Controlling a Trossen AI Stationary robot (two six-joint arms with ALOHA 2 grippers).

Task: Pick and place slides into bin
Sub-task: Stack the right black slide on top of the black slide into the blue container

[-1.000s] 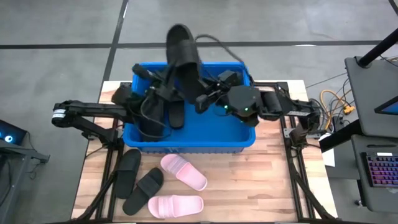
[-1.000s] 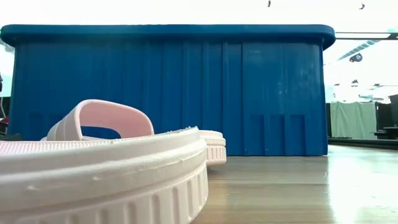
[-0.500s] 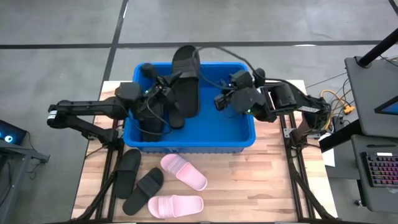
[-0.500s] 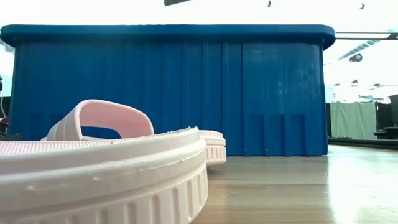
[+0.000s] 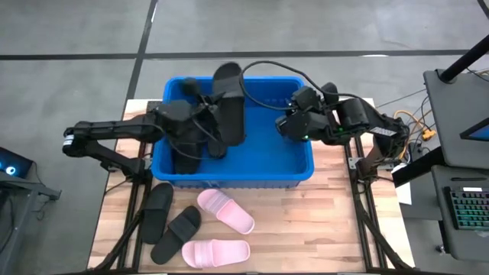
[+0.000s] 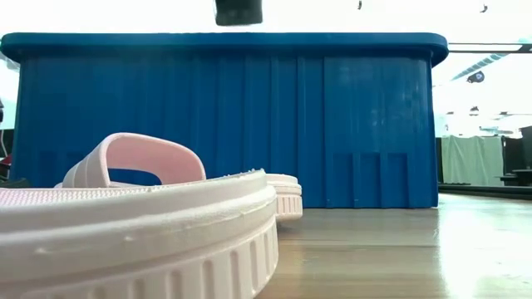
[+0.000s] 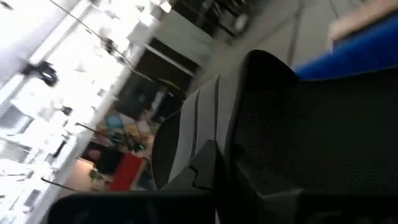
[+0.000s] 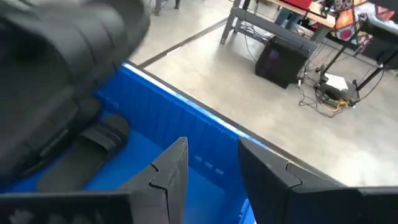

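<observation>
The blue bin point(image 5: 294, 177) stands at the table's far middle; its near wall fills the low view point(image 6: 332, 124). My left gripper point(image 5: 204, 114) is over the bin's left half, shut on a black slide point(image 5: 229, 99) that slants up above the bin. The slide's lower end shows above the rim in the low view point(image 6: 238, 11). Two more black slides point(image 5: 189, 149) lie inside the bin. My right gripper point(image 5: 280, 127) is open and empty over the bin's right half point(image 8: 211, 168). My left gripper holds the black slide by one long side point(image 7: 199, 134), about mid-length, coming level from the table's left. The fingers themselves are hidden by the gripper body and the slide. The slide is lifted, slanting, its high end point(image 5: 227, 72) over the bin's far rim.
Two black slides point(image 5: 157, 210) point(image 5: 177, 233) and two pink slides point(image 5: 226, 211) point(image 5: 216, 252) lie on the wooden table in front of the bin. One pink slide point(image 6: 141, 224) is close to the low camera. A cable point(image 5: 267, 67) arcs over the bin's far side.
My left gripper has come down with the black slide, which now hangs lower over the bin, toward the table's near edge; its end now shows in the low view. My right gripper has drawn back from the slide toward the table's right edge.
</observation>
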